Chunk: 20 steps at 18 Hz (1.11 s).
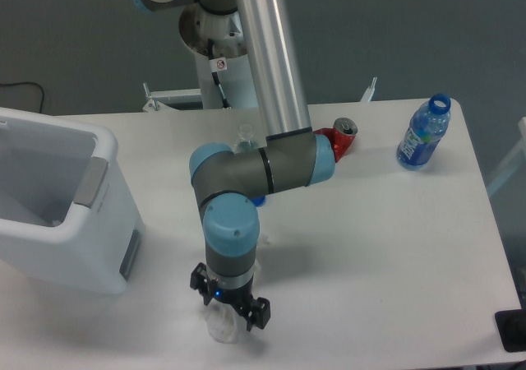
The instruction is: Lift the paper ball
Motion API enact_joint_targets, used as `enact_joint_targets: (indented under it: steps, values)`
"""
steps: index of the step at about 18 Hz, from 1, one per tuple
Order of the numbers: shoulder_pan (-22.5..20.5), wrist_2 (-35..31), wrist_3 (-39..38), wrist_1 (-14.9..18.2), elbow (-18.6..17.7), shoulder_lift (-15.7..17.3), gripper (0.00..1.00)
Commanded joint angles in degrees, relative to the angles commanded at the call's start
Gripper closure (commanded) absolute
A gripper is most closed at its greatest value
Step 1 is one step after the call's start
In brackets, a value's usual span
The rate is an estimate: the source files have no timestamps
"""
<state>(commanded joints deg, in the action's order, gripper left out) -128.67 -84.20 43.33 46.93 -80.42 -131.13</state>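
My gripper [228, 314] points straight down near the table's front edge, left of the middle. A small white wrinkly wad, the paper ball [219, 327], shows just under it, between the black finger parts. Most of the ball and the fingertips show below the gripper body. The jaws are open, not closed on the ball. The ball seems to rest at table level.
A white bin [57, 210] stands at the left edge. A red can [343, 138] lies behind the arm's elbow. A blue water bottle [424, 133] stands at the back right. A small blue object [257, 199] peeks out under the forearm.
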Motion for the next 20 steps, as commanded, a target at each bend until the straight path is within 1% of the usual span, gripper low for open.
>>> enact_joint_targets:
  steps: [3, 6, 10, 13, 14, 15, 16, 18, 20]
  values:
    - [0.09, -0.7, -0.09, 0.0, 0.0, -0.44, 0.0]
    - [1.14, -4.21, -0.44, 0.0, -0.35, -0.79, 0.0]
    - [1.15, -4.57, -0.53, 0.0, -0.26, -0.88, 0.01]
    - [1.15, -4.57, -1.76, -0.09, 0.09, -1.4, 0.09]
    - [1.15, -4.57, -1.76, -0.09, 0.09, -1.41, 0.15]
    - [1.15, -4.57, -1.84, -0.09, 0.09, -1.41, 0.23]
    - [1.15, -4.57, -1.85, -0.09, 0.09, -1.49, 0.37]
    - [1.15, -4.57, -1.85, -0.09, 0.09, -1.58, 0.62]
    - [1.15, -4.57, -1.85, -0.09, 0.09, -1.58, 0.83]
